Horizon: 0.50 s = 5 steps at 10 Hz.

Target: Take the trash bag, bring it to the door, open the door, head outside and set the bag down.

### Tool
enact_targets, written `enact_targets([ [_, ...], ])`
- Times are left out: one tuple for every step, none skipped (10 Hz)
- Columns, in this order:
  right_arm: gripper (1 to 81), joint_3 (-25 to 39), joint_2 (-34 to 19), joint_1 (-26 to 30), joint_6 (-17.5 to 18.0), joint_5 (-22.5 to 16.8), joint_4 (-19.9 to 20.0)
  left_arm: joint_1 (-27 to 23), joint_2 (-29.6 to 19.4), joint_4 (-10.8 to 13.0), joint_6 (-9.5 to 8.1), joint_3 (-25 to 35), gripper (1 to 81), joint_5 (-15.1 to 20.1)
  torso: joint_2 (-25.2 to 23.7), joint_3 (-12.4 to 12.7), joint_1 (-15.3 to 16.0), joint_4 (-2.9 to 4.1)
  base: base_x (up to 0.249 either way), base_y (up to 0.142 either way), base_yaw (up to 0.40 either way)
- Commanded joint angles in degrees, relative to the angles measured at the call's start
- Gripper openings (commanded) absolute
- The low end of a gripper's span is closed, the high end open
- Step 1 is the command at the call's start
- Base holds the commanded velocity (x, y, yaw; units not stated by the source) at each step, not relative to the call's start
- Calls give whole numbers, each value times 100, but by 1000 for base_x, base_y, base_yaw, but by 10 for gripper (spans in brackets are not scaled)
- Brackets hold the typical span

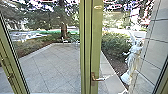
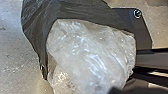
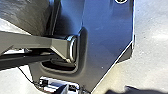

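I cannot tell whether the left gripper [image 2: 125, 90] is spread, pressed together or pinching anything. The trash bag [image 2: 35, 27] is close in front of its wrist camera, over the robot's own dark base: grey, wrinkled plastic curving around part of a bulging mass of clear, crumpled plastic [image 2: 85, 50]. Whether the bag hangs or rests is unclear. The speckled grey floor [image 2: 15, 57] shows past the base's edge. For the right gripper [image 3: 130, 91] I cannot tell the state either; the bag's grey plastic appears in that wrist view too, beyond the arm.

Ahead stands the glass door [image 1: 96, 37], framed in yellowish green, with a metal handle [image 1: 97, 79] low on its upright. Through the glass, square-jointed paving [image 1: 52, 65] stretches away. Shrubs [image 1: 27, 47] grow past its left edge, and a tree [image 1: 63, 30] rises beyond its far edge. Past its right edge are a bushy hedge [image 1: 113, 45] and a white statue [image 1: 132, 60], near a pale panelled wall [image 1: 156, 45].
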Motion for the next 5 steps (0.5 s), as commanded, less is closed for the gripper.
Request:
enact_targets([
  [811,-7,-50,220,-8,-343,11,-278,51,46,5,-108,10,336,0,0,7,0,0,0,244],
  [811,-7,-50,220,-8,-343,11,-278,69,46,14,-117,10,336,0,0,7,0,0,0,243],
  [811,-7,-50,220,-8,-342,11,-270,60,46,14,-117,10,336,0,0,7,0,0,0,238],
  [811,-7,-41,220,-8,-343,11,-278,60,46,5,-117,10,336,0,0,7,0,0,0,236],
  [811,-7,-41,220,-8,-343,11,-278,60,46,5,-117,10,336,0,0,7,0,0,0,216],
])
